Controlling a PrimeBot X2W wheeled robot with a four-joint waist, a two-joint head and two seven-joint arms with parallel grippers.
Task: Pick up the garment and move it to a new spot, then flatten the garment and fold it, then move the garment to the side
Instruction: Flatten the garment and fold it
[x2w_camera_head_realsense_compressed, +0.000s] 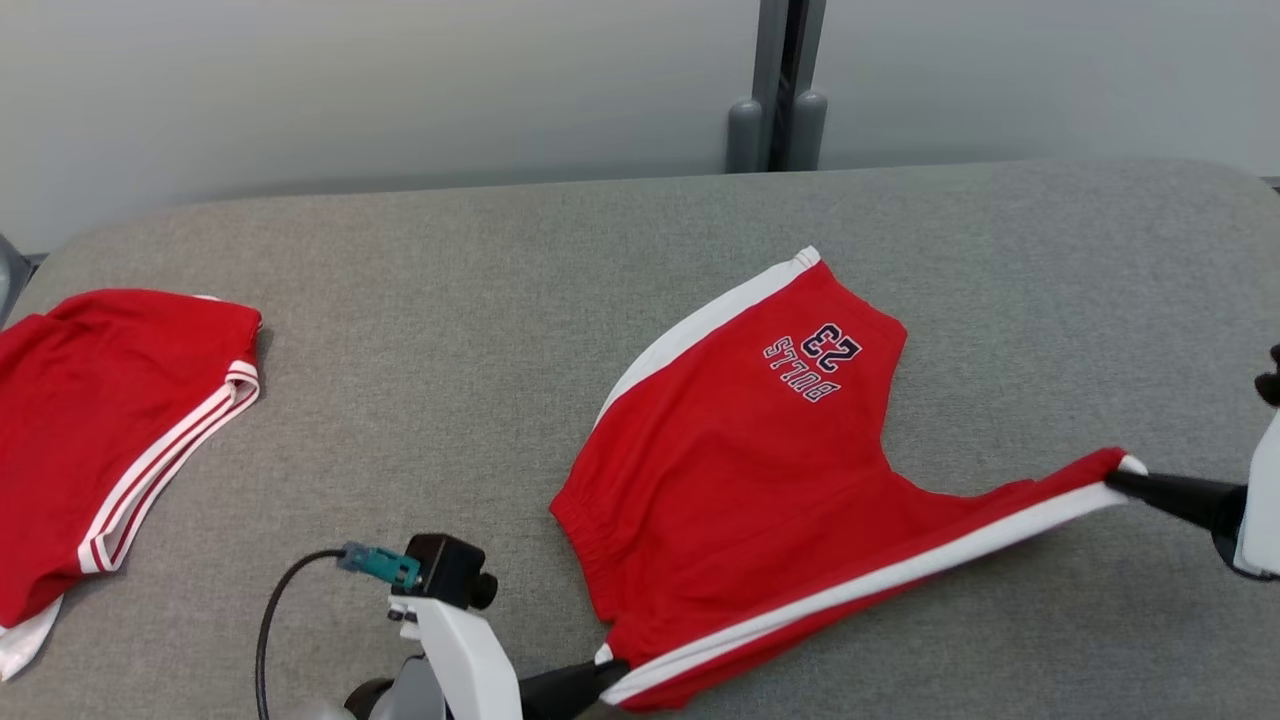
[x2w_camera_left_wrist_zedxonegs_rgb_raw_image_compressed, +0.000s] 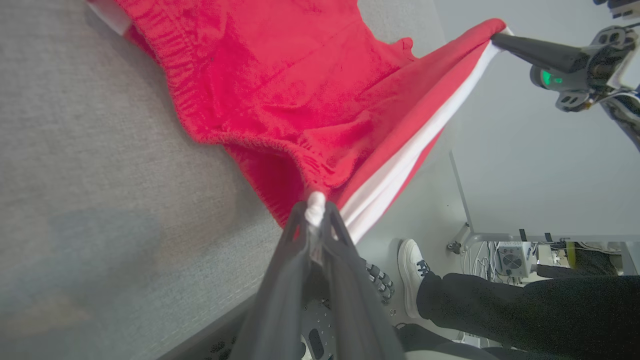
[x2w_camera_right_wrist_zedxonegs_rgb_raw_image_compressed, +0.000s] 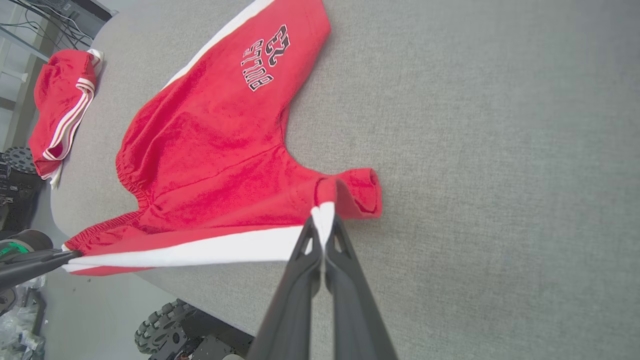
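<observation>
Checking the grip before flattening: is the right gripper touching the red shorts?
Touching. The right wrist view shows the right gripper pinched shut on the white stripe at a corner of the red shorts.

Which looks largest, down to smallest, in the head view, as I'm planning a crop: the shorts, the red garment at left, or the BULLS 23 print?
1. shorts, clearly largest.
2. red garment, smaller as seen, but the frame edge cuts it off, so its full size is unsure.
3. print, plainly smallest.
</observation>
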